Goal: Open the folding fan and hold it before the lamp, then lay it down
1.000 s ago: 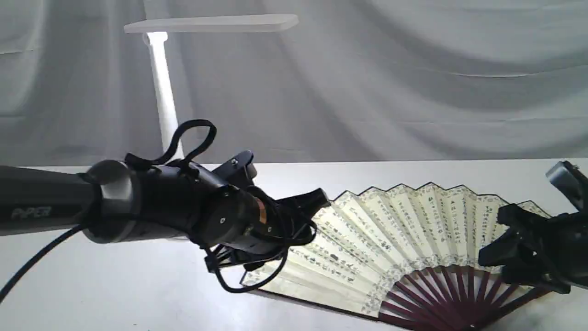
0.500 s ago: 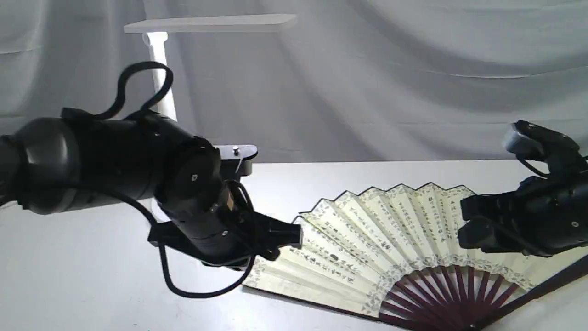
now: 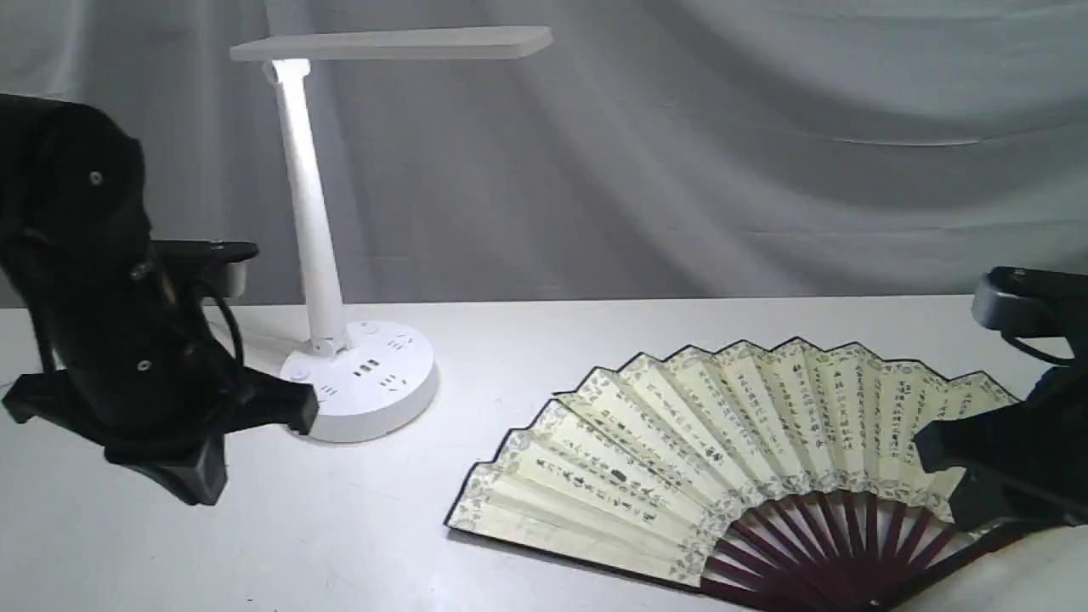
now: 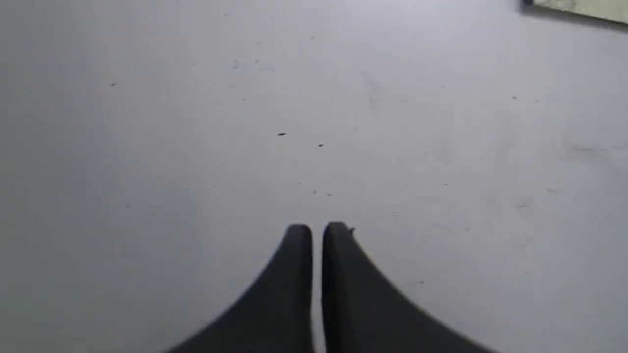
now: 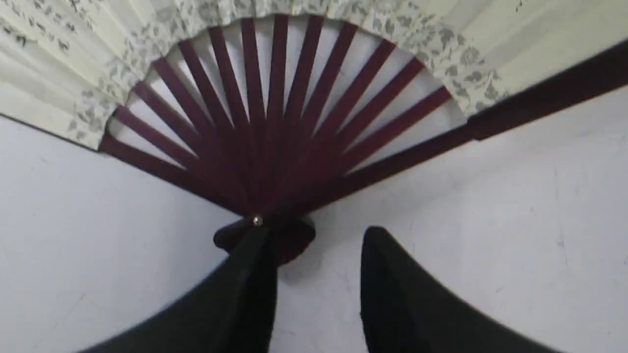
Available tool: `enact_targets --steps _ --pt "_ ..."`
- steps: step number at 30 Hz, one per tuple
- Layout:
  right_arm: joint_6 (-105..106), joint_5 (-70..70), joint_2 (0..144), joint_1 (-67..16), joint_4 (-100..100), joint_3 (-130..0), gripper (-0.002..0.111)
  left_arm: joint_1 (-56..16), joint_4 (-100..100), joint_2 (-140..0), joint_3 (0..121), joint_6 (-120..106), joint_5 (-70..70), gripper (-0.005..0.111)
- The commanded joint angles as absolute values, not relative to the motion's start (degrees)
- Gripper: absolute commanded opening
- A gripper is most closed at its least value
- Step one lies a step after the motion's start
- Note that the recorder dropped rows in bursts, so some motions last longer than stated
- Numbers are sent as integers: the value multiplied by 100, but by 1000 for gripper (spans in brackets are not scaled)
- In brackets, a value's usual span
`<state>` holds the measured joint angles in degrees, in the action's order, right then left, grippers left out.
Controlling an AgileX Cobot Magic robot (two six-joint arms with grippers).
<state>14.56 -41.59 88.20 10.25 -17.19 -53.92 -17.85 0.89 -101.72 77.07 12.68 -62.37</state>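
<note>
Grey cloth (image 3: 765, 127) hangs behind a white worktop (image 3: 382, 527). We see the fan (image 3: 722, 442) lying spread flat toward the worktop's right side, leaf up. The lamp (image 3: 310, 221) stands well apart from it, nearer the back-left corner.

The left pincer (image 4: 317, 230) is clenched on nothing above bare worktop. The right pincer (image 5: 319, 235) is released, its jaws apart with the fan's pivot end partly showing between them. It grasps nothing, yet one finger (image 5: 245, 294) overlaps the fan's pivot (image 5: 256, 221) in the right wrist view. We cannot tell whether the two touch.

We judge the fan already laid down, so the risks lie in getting clear of it:
- **Dragging the fan:** if the right pincer dips or slides sideways, that finger could catch the pivot. The fan would then skate across the smooth worktop, or its ribs would begin to fold.
- **Tearing the leaf:** the paper is thin, and a jaw tip sweeping low over the guard (image 5: 539, 105) could crease or rip its border.
- **Toppling the lamp:** the left arm hangs near the lamp's base (image 3: 365, 382). The stem is slim and the head long, so a careless swing toward the back edge could tip it.
</note>
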Motion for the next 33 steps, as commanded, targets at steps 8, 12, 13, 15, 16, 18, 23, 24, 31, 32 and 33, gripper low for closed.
enact_targets --steps 8,12,13,15,16,18,23,24,31,32,33 --pt "1001 -4670 8777 1075 -1487 -5412 10 -703 -712 -10061 6768 381 -6127 0" --pt "979 -4712 8777 1245 -1191 -5412 0 -529 -323 -10061 6555 381 -6084 0" --pt "942 -4755 8777 1292 -1018 -5412 0 -517 -167 -10061 6506 406 -6084 0" --pt "807 -4778 8777 1379 -680 -5412 0 -517 -57 -10061 6437 406 -6084 0" --pt "708 -4778 8777 1419 -580 -5412 0 -517 -93 -10061 6422 406 -6059 0" --pt "583 -4778 8777 1475 -386 -5412 0 -517 -172 -10061 6422 406 -6059 0" --pt "573 -4778 8777 1473 53 -5412 0 -517 -199 -9920 6422 255 -5974 0" --pt "573 -4778 8777 1472 66 -5412 0 -517 -188 -9872 6422 256 -5975 0" --pt "597 -4806 8777 1472 0 -5412 0 -517 -173 -9792 6422 256 -5870 0" --pt "618 -4830 8777 1472 0 -5412 0 -517 -173 -9792 6422 256 -5870 0" --pt "655 -4867 8777 1472 0 -5412 0 -517 -173 -9792 6422 256 -5870 0"
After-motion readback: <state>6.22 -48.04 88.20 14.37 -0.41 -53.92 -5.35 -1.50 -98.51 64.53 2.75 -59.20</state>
